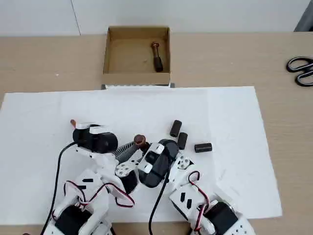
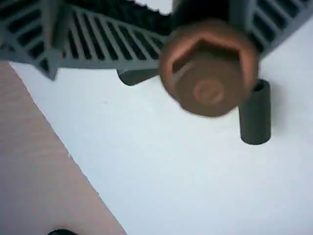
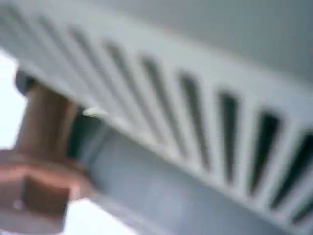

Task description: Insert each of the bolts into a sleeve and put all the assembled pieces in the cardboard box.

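Copper bolt point(image 2: 209, 68) clamped in left pincer point(image 2: 203, 24), head facing wrist camera; dark sleeve point(image 2: 255, 115) near.

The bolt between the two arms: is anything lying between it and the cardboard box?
Nothing visible does. Between the bolt and the cardboard box lies bare white paper; the three loose sleeves lie off to one side. Only the box's near wall must be cleared.

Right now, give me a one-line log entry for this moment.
bolt at the arms' jaws | three loose sleeves on paper | one assembled piece in cardboard box
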Motion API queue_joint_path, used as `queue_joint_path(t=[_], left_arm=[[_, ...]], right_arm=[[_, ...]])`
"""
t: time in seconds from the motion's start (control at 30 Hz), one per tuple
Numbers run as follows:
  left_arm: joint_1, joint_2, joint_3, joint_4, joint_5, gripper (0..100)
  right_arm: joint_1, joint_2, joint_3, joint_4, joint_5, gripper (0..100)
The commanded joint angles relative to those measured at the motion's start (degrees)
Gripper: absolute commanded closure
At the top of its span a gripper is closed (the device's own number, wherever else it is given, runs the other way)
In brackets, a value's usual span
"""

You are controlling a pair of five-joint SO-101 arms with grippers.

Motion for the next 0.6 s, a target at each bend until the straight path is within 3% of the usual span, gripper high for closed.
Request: queue_joint_path(t=[0.0, 0.23, 0.47, 0.57], left_arm=[[-2.5, 0.2, -1.6, 0.9, -2.4, 77], [-11.5, 0.2, -2.3, 1.1, -11.4, 77], [-12.8, 0.2, -6.0, 1.2, -12.3, 78], [-12.8, 0.2, -8.2, 1.2, -12.3, 83]], right_arm=[[0.6, -1.0, -4.0, -2.1, 0.6, 99.5], [0.6, -0.9, -3.1, -2.2, 0.6, 99.5], [0.6, -1.0, -1.6, -2.2, 0.6, 99.5], [0.6, -1.0, -1.5, -2.2, 0.6, 99.5]])
